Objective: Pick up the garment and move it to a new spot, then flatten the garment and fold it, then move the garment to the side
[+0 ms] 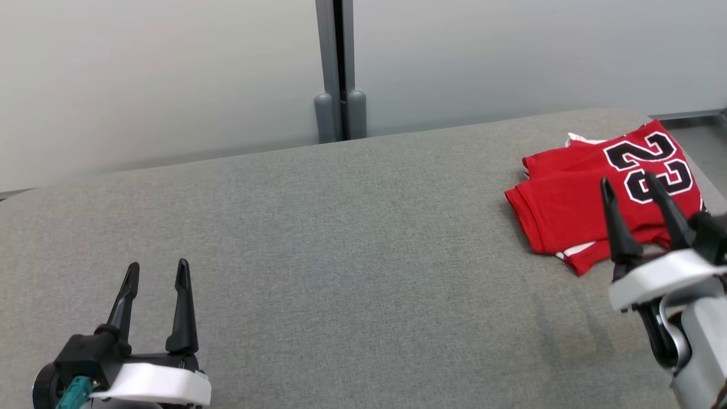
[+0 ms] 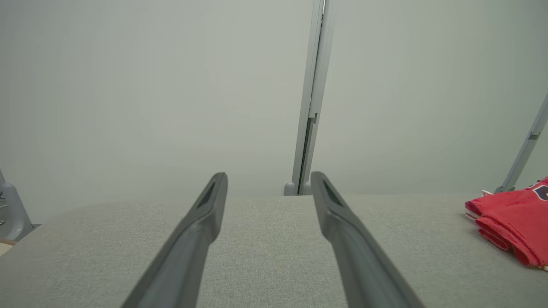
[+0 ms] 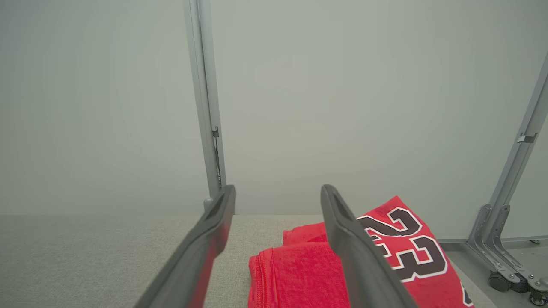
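We see our left gripper (image 1: 158,264) with its jaws spread wide and nothing between them. Ahead of those jaws lies the bare grey padded surface (image 1: 341,238), and beyond it stands a grey partition post (image 1: 339,68). Our right gripper (image 1: 627,178) is released too, its jaws parted and empty. The red jersey (image 1: 559,199), folded into a compact bundle with a black, white-edged 23 facing up, lies on the surface just ahead of the right jaws, mostly toward their right-hand side. In the right wrist view the right finger crosses it, and its left edge shows in the gap between the fingers. The fingertips do not touch the cloth. From the left jaws the jersey lies well off to the right
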